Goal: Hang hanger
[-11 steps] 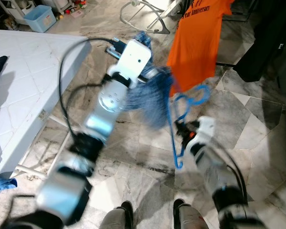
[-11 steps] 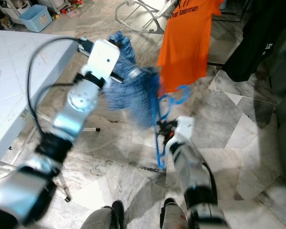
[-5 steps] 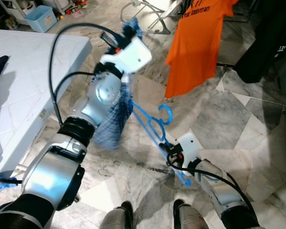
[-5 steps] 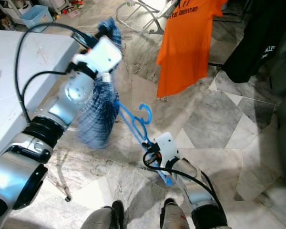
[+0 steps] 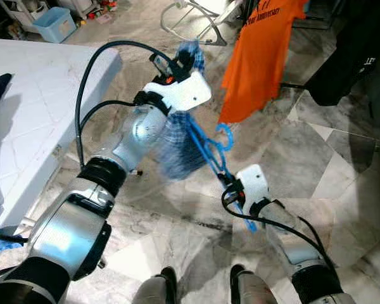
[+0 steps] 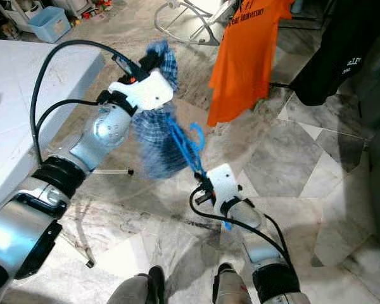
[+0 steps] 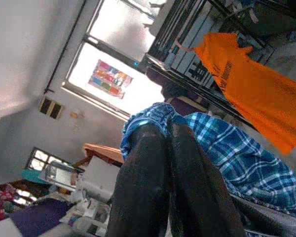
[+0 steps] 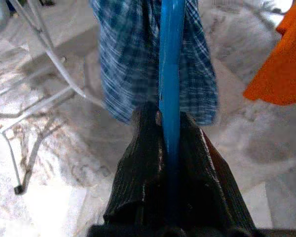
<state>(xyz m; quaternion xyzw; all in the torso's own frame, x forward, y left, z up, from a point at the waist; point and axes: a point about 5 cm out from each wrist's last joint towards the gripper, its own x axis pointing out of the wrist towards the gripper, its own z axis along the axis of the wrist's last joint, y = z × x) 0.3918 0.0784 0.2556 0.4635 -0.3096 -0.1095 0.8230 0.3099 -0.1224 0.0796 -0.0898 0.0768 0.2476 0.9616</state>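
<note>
Right end effector [image 8: 170, 148], low & near the robot's feet, is clamped on 1 blue hanger [image 5: 209, 152]; wrist view shows the bar pinched between both fingers. Hanger slants up from it to the left end effector [image 7: 168, 143], arm raised & bent, closed on 1 blue plaid shirt [image 6: 153, 136]. Beyond: 1 orange t-shirt [image 5: 256, 57] hanging. White surface [image 5: 25, 95] off to the left.

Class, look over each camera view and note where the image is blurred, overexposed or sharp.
Left eye view: plaid shirt and blue hanger smeared by motion, orange T-shirt crisp. Left wrist view: window blown out white. Right wrist view: right gripper sharp on the hanger, floor soft.
</note>
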